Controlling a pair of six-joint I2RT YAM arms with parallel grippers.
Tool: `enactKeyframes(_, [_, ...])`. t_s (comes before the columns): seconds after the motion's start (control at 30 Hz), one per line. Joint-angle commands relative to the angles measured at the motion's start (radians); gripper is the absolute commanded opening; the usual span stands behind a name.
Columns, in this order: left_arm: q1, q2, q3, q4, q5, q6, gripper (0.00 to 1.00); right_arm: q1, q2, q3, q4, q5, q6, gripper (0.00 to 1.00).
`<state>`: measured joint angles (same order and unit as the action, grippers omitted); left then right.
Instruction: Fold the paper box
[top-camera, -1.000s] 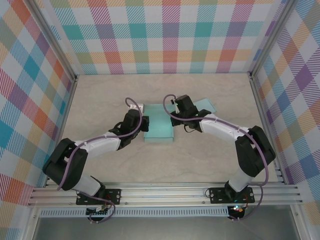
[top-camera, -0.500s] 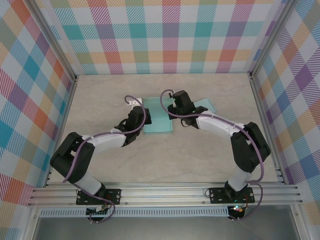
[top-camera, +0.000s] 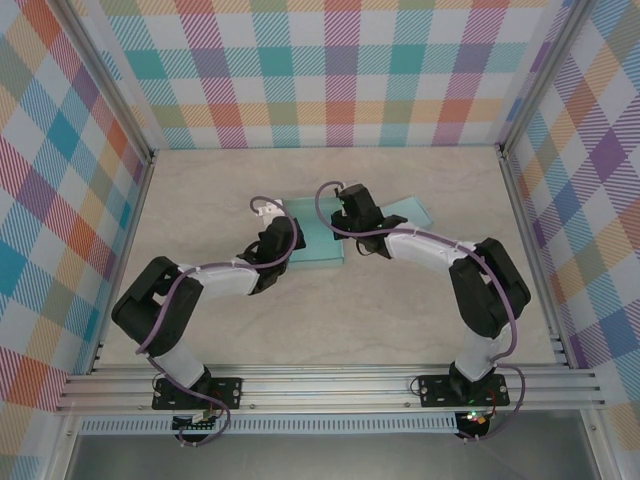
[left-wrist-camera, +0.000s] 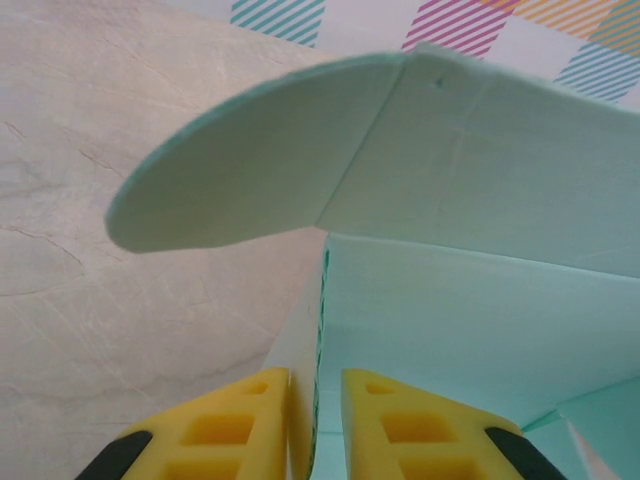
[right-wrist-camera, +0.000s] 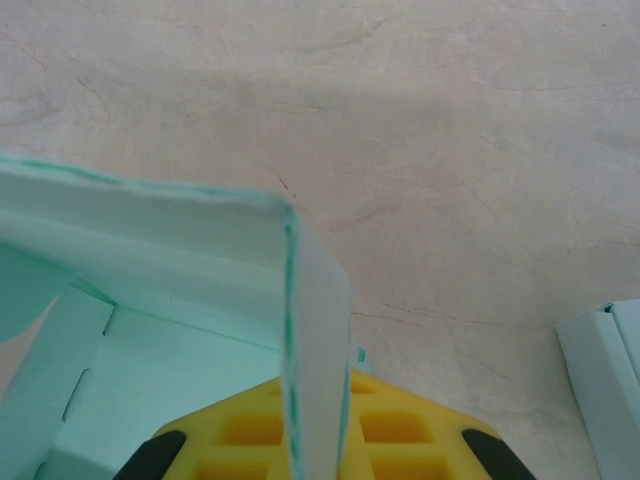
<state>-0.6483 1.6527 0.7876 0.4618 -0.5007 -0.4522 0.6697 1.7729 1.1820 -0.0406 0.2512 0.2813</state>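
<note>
Paper box (top-camera: 318, 250), teal and part-erected, just above centre of the top view on the table (top-camera: 400, 320). Left gripper (left-wrist-camera: 314, 420) is clamped on its left wall and right gripper (right-wrist-camera: 316, 425) on its right wall, apparently to hold both upright; rounded flap (left-wrist-camera: 235, 190) not yet tucked

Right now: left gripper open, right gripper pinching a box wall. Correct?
No. The left gripper is shut on a box wall too, as the left wrist view shows. The right gripper does pinch a box wall.
</note>
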Motion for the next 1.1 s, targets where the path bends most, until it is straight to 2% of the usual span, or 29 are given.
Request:
enactKeyframes(0.0, [-0.052, 0.010, -0.021, 0.100, 0.018, -0.015, 0.20, 0.045, 0.025, 0.021, 0.059, -0.068, 0.051, 0.13])
enactKeyframes(0.33, [-0.069, 0.010, -0.057, 0.115, -0.012, -0.022, 0.20, 0.068, 0.022, -0.031, 0.104, -0.057, 0.099, 0.15])
enactKeyframes(0.77, [-0.083, -0.009, -0.157, 0.168, -0.039, -0.056, 0.23, 0.108, -0.031, -0.206, 0.209, -0.011, 0.099, 0.12])
enactKeyframes(0.83, [-0.083, -0.028, -0.183, 0.179, -0.037, -0.057, 0.28, 0.110, -0.037, -0.232, 0.226, -0.005, 0.094, 0.12])
enactKeyframes(1.07, [-0.094, -0.149, -0.264, 0.152, -0.007, -0.073, 0.65, 0.111, -0.030, -0.272, 0.251, 0.024, 0.091, 0.12])
